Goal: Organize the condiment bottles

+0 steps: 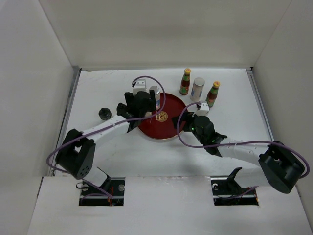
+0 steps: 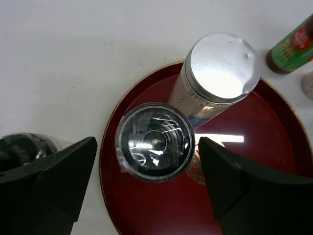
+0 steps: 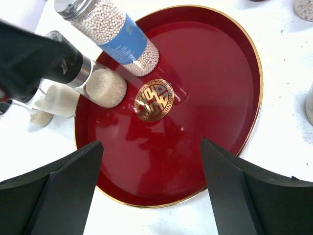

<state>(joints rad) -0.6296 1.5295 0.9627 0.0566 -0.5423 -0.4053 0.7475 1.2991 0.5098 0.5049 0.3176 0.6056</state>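
Left pincer point(image 2: 146, 152): open, with one finger on each side of the jar point(image 2: 154, 142). A little gap shows, so it is not squeezing the jar.
Jar: stands on the left part of the tray point(image 3: 210, 73), just beside the shaker point(image 2: 222, 66). It is short round glass with a shiny dark lid and pale sandy stuff inside.
Shaker: tall and round, on the far-left part of the tray. It has a silver top, a blue label and small white balls inside.
Why there: the tray looks like the place to gather the bottles. These two stand close, so more can fit.
Right pincer point(image 3: 151, 147): wide open over the right edge of the tray, holding nothing.
Tray: round, smooth, shiny red, with a gold rim and a gold mark in the middle.
Not on the tray yet: a sauce bottle point(image 1: 185, 81), a second shaker point(image 1: 197, 88) and a second sauce bottle point(image 1: 213, 93) stand on the table point(image 1: 254, 98), far right of the tray. A second jar point(image 1: 104, 113) stands to its left.
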